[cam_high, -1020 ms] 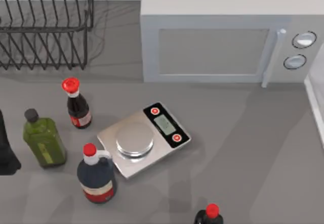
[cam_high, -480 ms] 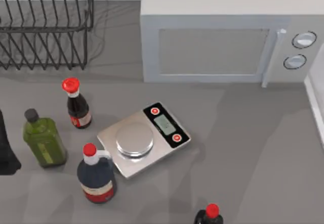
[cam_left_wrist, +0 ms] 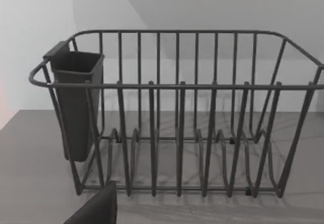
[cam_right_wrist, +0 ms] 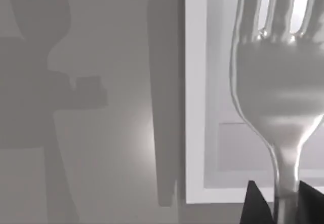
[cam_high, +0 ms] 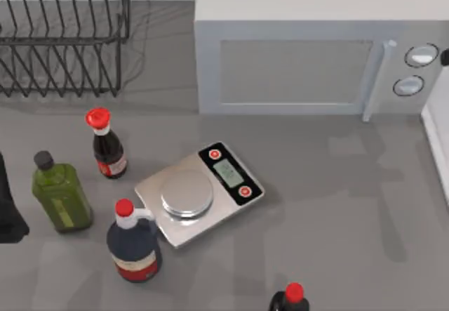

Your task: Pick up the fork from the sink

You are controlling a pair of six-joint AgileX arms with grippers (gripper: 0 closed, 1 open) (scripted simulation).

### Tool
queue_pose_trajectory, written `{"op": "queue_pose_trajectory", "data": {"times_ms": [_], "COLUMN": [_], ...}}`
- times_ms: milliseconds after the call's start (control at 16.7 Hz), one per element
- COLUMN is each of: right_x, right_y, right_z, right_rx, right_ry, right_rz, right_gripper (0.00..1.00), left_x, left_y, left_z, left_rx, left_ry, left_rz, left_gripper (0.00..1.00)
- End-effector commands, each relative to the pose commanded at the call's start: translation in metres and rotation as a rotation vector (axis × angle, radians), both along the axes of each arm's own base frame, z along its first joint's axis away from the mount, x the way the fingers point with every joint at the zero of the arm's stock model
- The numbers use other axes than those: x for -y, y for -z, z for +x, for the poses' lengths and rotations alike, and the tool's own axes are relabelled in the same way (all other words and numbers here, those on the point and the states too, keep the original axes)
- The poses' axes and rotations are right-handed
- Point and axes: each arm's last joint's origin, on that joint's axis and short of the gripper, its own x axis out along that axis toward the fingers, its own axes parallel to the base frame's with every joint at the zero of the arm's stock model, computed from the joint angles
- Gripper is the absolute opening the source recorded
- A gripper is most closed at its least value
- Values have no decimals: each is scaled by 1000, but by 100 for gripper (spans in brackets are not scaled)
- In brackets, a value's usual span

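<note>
Fork [cam_right_wrist: 276,97] in the right claw [cam_right_wrist: 283,206], handle pinched between dark fingers [cam_right_wrist: 255,204], long axis running straight out from the claw, tines farthest, above the white sink rim [cam_right_wrist: 195,107]; left claw parked by the dish rack [cam_left_wrist: 177,113].

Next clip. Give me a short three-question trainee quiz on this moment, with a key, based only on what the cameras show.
1. True or false: in the right wrist view, the right claw is shut on the fork.
2. In the top view, how many red-capped bottles are visible? A) one B) two C) three
3. What dark wire item fills the left wrist view?

Key:
1. True: dark fingertips flank the fork's handle.
2. C: one behind the kitchen scale, one beside it, one at the bottom edge.
3. The dish rack, with a cutlery cup on one end.
</note>
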Motion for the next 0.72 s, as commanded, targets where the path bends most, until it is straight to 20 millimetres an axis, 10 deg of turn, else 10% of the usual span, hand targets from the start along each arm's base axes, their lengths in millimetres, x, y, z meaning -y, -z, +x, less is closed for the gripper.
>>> {"op": "queue_pose_trajectory", "data": {"times_ms": [420, 720], "right_x": [-96, -101], "right_y": [-24, -23], "right_z": [-127, -141], "right_rx": [-31, -38], "right_ry": [-21, -21], "right_rz": [-2, -4], "right_gripper": [0, 0], "left_x": [0, 0], "left_y": [0, 0], "left_z": [0, 0], "left_rx": [0, 0], "left_ry": [0, 0], "left_rz": [0, 0], "left_gripper": [100, 100]}}
